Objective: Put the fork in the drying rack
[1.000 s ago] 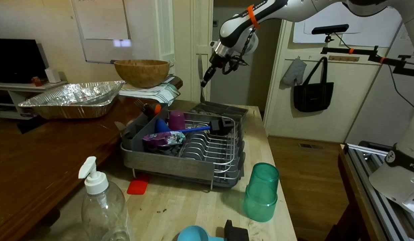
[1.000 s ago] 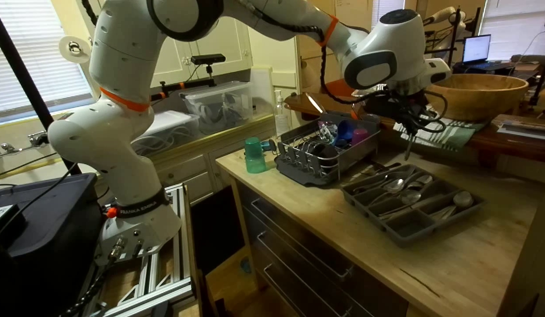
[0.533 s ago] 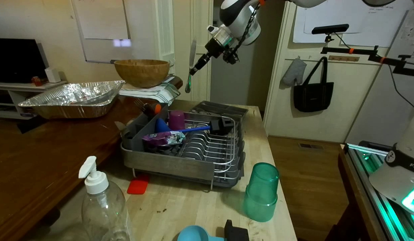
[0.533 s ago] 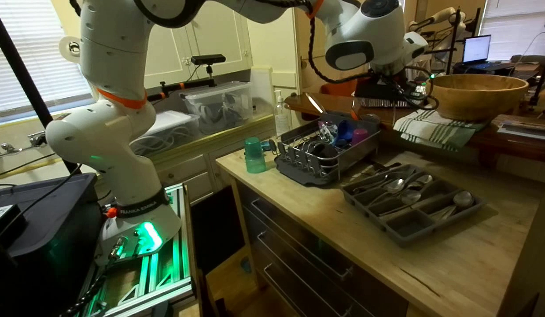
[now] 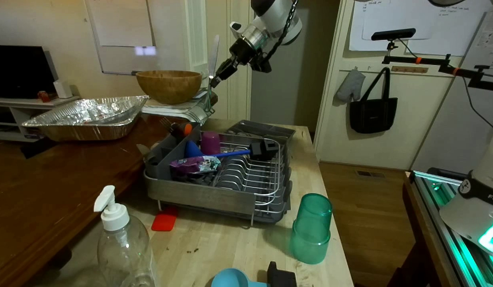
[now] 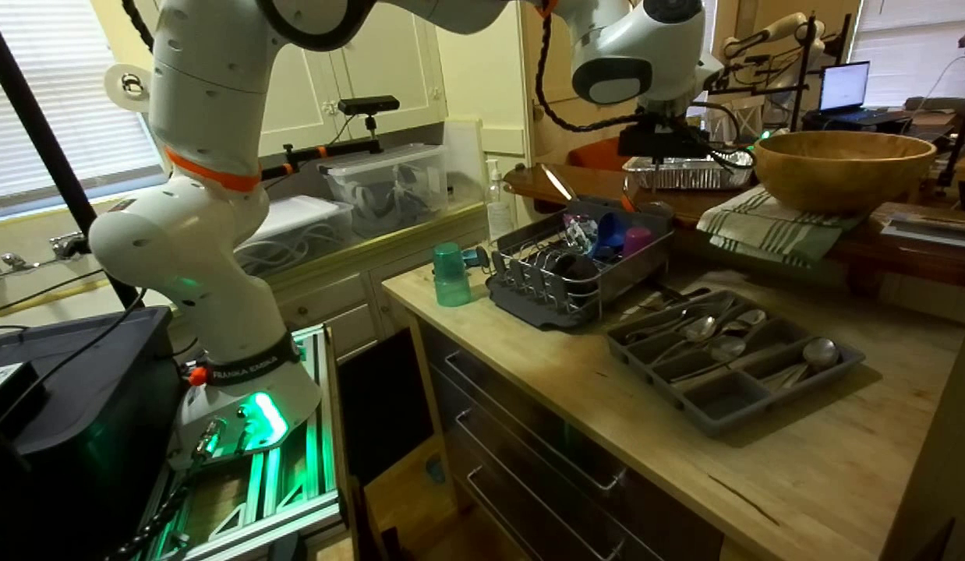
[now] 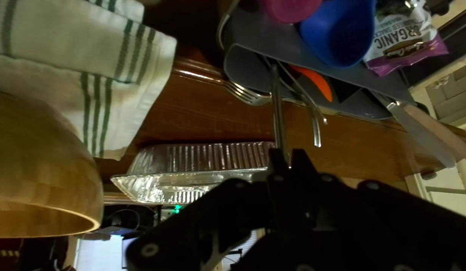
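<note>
Partly cropped bowl [image 7: 41,162]: the wrist view cuts it off; both exterior views show it whole, apart from the drying rack [image 5: 200,195].
Fork [image 5: 214,56]: higher than the drying rack, its head hard to make out.
Gripper [image 5: 214,82]: closed on the fork.
Cutlery tray [image 6: 724,396]: near the drying rack; spoons [image 6: 728,348] show in an exterior view, outside the wrist view.
</note>
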`<state>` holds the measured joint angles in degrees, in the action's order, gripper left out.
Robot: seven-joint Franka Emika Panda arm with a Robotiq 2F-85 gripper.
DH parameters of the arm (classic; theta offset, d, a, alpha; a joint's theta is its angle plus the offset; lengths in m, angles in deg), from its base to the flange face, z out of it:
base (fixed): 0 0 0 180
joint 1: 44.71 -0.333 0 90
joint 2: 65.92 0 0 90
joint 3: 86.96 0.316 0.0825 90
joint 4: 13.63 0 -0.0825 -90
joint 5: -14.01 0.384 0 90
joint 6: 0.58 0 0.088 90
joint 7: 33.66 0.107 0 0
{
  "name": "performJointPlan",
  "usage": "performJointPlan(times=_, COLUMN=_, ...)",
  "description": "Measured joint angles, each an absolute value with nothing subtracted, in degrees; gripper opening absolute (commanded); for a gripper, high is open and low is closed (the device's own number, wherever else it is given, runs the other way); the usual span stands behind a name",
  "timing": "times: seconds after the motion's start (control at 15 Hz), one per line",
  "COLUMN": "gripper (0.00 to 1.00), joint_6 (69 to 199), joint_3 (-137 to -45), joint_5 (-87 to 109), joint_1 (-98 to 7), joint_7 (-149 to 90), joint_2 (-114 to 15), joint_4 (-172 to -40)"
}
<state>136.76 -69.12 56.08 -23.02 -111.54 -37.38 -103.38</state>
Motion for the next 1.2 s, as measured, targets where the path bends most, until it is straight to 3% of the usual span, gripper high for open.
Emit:
performJointPlan(times=0.53, gripper=0.03, joint_6=131.71, joint_3=-75.06, joint_5=55.09, joint_1=-30.4, joint_7=-111.59, joint_2=-31.73, joint_4=-96.79)
performJointPlan(times=1.2, gripper=0.03, joint_6=127.42, joint_3=-75.81, joint_5=50.04, joint_1=-32.57, joint_7=-109.85, joint_2=-23.74, joint_4=-84.26)
